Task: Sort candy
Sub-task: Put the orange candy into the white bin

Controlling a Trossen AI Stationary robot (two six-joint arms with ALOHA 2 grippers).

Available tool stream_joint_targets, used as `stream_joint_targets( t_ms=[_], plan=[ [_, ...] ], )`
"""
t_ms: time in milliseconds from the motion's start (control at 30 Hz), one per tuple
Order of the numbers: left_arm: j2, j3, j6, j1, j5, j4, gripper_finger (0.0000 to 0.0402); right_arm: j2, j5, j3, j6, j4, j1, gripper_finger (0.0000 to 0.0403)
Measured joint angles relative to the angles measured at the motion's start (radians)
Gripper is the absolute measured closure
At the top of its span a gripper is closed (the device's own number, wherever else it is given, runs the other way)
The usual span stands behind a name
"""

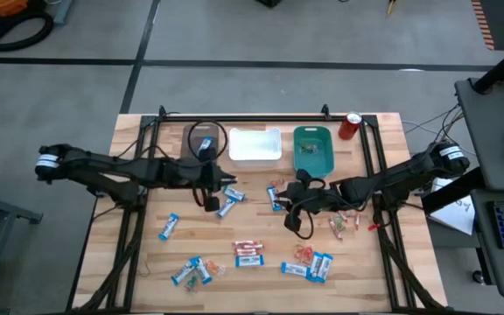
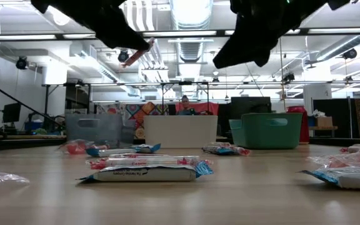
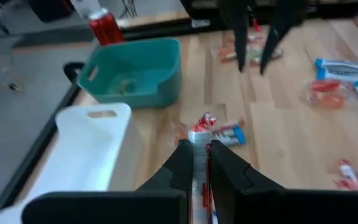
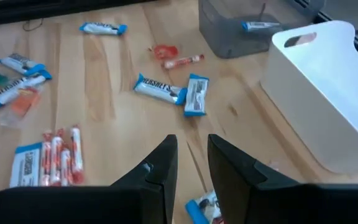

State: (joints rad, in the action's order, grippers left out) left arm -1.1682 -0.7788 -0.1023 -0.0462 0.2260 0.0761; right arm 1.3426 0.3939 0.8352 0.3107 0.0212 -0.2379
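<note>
My left gripper (image 1: 210, 201) hangs above the table's middle, in front of the grey bin (image 1: 201, 140), and is shut on a red-and-white candy bar (image 3: 199, 138). The bar also shows in the low view (image 2: 137, 55), high above the table. My right gripper (image 4: 191, 155) is open and empty above the wood, in front of the teal bin (image 1: 313, 149); it also shows in the high view (image 1: 292, 223). Loose candy lies on the table: blue-and-white bars (image 4: 160, 90), red-and-white bars (image 1: 248, 254) and small orange-red pieces (image 4: 165, 51). My left gripper pinches the red-and-white bar between its two fingers (image 3: 180, 163). The bar runs along the fingers, and its free end (image 3: 202, 122) sticks out past the fingertips. The bar is lifted clear of the table.
The grey bin, white bin (image 1: 255, 144) and teal bin stand in a row at the far edge, with a red can (image 1: 350, 125) to their right. More candy lies near the front edge (image 1: 191, 271) and at the front right (image 1: 318, 265). A dark frame (image 1: 234, 118) rims the table.
</note>
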Motion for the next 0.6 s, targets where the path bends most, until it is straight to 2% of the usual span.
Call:
stream_joint_targets(
  t_ms=[267, 500, 600],
  plan=[
    [-0.097, 0.018, -0.069, 0.142, -0.030, -0.206, 0.0392, 0.000, 0.002, -0.054, -0.054, -0.130, 0.000, 0.0321],
    [-0.254, 0.005, -0.060, 0.293, -0.034, -0.441, 0.0391, 0.000, 0.002, -0.054, -0.065, -0.131, 0.000, 0.0321],
    [-0.322, -0.029, -0.054, 0.330, -0.034, -0.477, 0.0391, 0.000, 0.002, -0.054, -0.069, -0.131, 0.000, 0.0321]
  ],
)
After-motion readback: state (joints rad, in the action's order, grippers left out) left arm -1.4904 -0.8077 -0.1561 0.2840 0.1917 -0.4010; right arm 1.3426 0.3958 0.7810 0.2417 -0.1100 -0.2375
